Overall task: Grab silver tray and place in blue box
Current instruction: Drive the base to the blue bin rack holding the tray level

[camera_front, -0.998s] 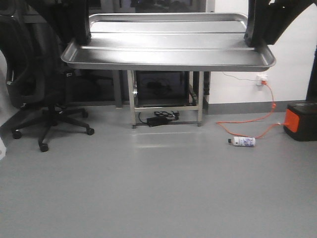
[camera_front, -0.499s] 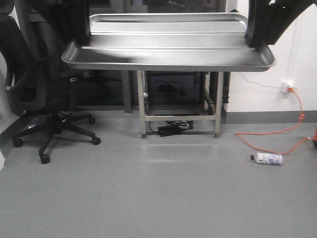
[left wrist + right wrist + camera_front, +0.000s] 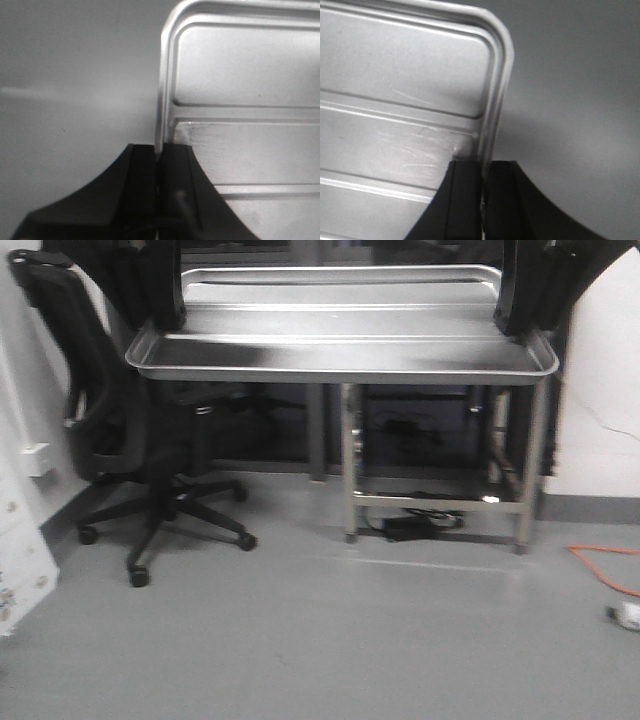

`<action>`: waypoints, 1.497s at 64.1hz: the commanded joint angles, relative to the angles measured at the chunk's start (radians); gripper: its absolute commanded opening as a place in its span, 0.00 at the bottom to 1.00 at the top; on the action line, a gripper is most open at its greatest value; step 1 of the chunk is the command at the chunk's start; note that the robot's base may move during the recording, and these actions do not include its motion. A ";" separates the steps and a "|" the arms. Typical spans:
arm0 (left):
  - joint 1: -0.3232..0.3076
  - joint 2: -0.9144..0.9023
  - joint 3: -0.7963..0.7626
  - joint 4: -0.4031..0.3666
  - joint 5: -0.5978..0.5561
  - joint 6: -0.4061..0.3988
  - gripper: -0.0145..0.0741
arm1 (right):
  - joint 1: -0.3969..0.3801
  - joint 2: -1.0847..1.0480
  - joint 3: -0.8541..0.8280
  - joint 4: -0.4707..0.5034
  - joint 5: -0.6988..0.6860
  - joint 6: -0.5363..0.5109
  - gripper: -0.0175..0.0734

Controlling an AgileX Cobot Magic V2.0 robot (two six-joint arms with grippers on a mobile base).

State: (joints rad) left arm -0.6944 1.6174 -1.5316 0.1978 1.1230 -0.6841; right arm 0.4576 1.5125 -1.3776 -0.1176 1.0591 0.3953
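The silver tray hangs level in the air at the top of the front view, held at both short ends. My left gripper is shut on its left rim. In the left wrist view the black jaws pinch the tray's rim. My right gripper is shut on the right rim. In the right wrist view the jaws clamp the tray's edge. Grey floor lies below the tray. The blue box is out of view.
A black office chair stands at the left. A metal table frame with a black power brick beneath stands ahead against the wall. An orange cable and a bottle lie at the right.
The scene behind the tray has shifted right: chair, table frame and cable moved rightward, the bottle nearly out of frame. The tray stays fixed between my grippers.
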 commanded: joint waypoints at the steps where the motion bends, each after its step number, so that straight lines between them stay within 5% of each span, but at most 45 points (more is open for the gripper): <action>1: 0.003 -0.047 -0.032 0.059 -0.008 -0.007 0.05 | -0.003 -0.044 -0.028 -0.056 0.011 -0.020 0.25; 96: 0.003 -0.047 -0.032 0.059 -0.008 -0.007 0.05 | -0.003 -0.044 -0.028 -0.056 0.011 -0.020 0.25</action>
State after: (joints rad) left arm -0.6944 1.6174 -1.5316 0.1978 1.1214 -0.6841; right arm 0.4576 1.5125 -1.3776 -0.1176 1.0591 0.3953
